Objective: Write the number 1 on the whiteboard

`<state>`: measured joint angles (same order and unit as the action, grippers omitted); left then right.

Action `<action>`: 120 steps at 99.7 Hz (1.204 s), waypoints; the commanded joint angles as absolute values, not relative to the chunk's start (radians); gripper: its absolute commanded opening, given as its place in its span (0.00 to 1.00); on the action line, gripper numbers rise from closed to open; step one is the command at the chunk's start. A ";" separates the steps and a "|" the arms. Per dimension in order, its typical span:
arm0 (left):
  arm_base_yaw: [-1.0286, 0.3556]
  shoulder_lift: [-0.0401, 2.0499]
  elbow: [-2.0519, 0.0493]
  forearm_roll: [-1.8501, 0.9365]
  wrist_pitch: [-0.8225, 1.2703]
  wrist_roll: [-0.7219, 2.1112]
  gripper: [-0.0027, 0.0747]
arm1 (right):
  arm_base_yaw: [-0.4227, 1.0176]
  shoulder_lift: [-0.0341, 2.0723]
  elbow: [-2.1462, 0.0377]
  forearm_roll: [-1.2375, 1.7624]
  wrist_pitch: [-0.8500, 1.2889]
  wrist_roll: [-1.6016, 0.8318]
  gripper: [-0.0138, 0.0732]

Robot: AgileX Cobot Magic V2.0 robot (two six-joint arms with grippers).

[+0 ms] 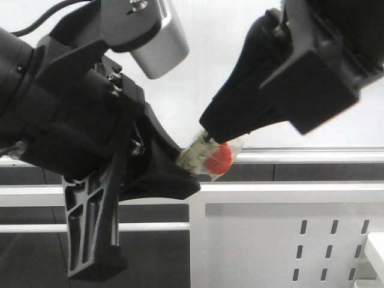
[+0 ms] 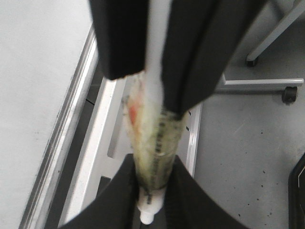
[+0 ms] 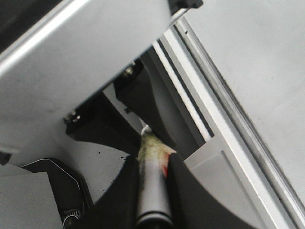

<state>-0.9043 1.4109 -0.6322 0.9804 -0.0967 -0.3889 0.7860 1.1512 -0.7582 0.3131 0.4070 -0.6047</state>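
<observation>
Both black grippers, the left (image 1: 180, 171) and right (image 1: 210, 135), were clamped on one tape-wrapped marker with a round red sticker (image 1: 210, 157), apparently uncapping it. The glossy whiteboard (image 1: 216, 54) stood beyond, no stroke visible. Next: pull apart.

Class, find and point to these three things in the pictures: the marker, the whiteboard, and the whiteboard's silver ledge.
marker (image 1: 207, 157): front view, on its taped barrel between the two grippers.
whiteboard (image 1: 216, 54): front view, on its bare white face.
silver ledge (image 1: 312, 155): front view, on the metal strip along the board's lower edge.
</observation>
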 commanded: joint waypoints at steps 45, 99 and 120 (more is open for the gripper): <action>-0.907 1.259 -0.657 0.844 -0.056 -0.402 0.66 | 0.787 1.095 -0.785 0.323 0.263 -0.591 0.08; -0.893 0.558 -0.372 0.620 0.056 -0.426 0.01 | 0.785 0.797 -0.530 0.348 0.000 -0.416 0.08; -0.715 0.476 -0.300 0.616 -0.029 -0.607 0.01 | 0.732 0.776 -0.488 0.365 -0.110 -0.416 0.08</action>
